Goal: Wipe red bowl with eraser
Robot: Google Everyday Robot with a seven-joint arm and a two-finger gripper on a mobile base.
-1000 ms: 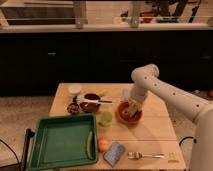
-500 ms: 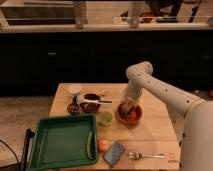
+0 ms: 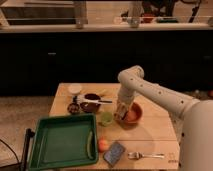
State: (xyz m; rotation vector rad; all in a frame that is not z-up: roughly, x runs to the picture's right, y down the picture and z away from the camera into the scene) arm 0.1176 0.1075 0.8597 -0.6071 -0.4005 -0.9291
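The red bowl (image 3: 133, 114) is a shallow orange-red bowl on the wooden table (image 3: 150, 135), right of the green cup (image 3: 106, 118). My gripper (image 3: 121, 114) reaches down from the white arm into the left side of the bowl. It is shut on the eraser (image 3: 121, 110), a small pale cream block at its tip, pressed against the bowl's inner left rim. Part of the bowl's left edge is hidden behind the gripper.
A green tray (image 3: 62, 141) fills the front left. A dark brown-red bowl with a white-handled utensil (image 3: 91, 104), a small dark dish (image 3: 74, 108) and a white cup (image 3: 75, 89) stand at the back left. An orange ball (image 3: 103, 145), a blue-grey pad (image 3: 115, 152) and a fork (image 3: 145, 155) lie at the front.
The arm has swung left and the gripper with the eraser has slid from the bowl's middle to its left side. The bowl and other things have stayed put.
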